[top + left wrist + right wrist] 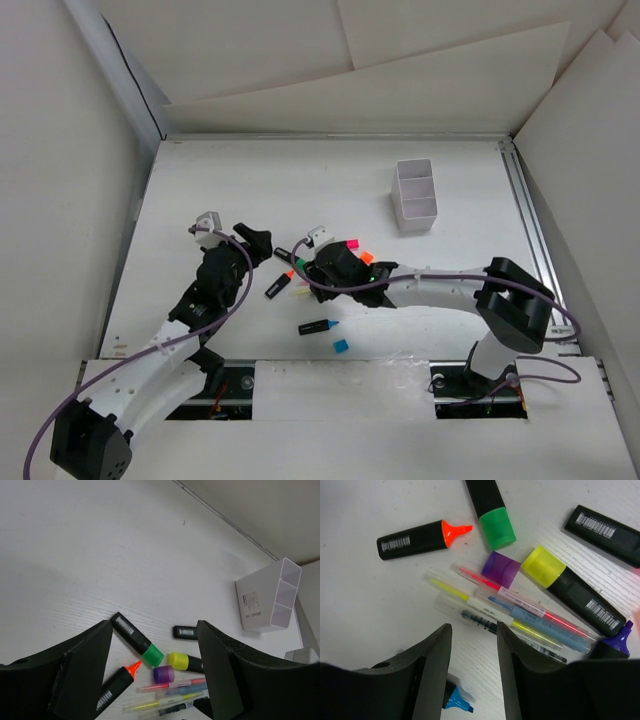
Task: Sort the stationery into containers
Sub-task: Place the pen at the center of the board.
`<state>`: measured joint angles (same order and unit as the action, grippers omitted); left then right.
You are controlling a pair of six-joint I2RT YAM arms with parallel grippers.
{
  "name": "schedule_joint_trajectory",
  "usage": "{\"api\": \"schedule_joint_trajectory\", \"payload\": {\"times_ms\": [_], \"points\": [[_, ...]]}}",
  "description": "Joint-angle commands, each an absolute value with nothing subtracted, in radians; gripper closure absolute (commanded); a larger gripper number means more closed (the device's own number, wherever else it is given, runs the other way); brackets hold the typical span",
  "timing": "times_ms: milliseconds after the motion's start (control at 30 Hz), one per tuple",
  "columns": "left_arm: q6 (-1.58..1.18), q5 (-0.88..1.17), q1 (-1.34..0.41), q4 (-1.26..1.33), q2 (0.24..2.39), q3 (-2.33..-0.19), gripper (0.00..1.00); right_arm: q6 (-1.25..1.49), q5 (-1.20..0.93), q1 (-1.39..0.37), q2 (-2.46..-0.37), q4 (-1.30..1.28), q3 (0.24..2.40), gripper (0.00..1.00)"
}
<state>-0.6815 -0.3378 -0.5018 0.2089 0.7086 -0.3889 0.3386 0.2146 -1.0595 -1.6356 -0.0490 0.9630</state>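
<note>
The stationery lies in a loose pile at mid-table. In the right wrist view I see a green-capped highlighter, an uncapped orange one, a loose purple cap, a yellow-capped highlighter and several thin pens. My right gripper is open and empty just above the pens' near ends. My left gripper is open and empty, hovering left of the same pile. The white divided box stands at the back right and also shows in the left wrist view.
An uncapped blue highlighter and a loose blue cap lie nearer the arm bases. Pink and orange caps show beside the right wrist. White walls close in the table on the left, back and right.
</note>
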Motion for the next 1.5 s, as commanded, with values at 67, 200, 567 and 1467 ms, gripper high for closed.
{"api": "schedule_joint_trajectory", "payload": {"times_ms": [67,200,567,1467], "points": [[-0.690,-0.331,-0.497,0.228,0.707,-0.434,0.35,0.296,0.166,-1.062,-1.684,-0.066,1.029,0.53],[-0.690,-0.331,-0.497,0.241,0.687,-0.425,0.35,0.276,0.144,-1.062,-1.716,-0.080,1.052,0.53],[-0.681,-0.311,-0.497,0.252,0.678,-0.414,0.35,0.267,0.141,-1.062,-1.766,-0.118,1.075,0.50],[-0.681,-0.311,-0.497,0.241,0.658,-0.414,0.35,0.314,0.072,-1.062,-1.755,-0.127,1.022,0.42]]}}
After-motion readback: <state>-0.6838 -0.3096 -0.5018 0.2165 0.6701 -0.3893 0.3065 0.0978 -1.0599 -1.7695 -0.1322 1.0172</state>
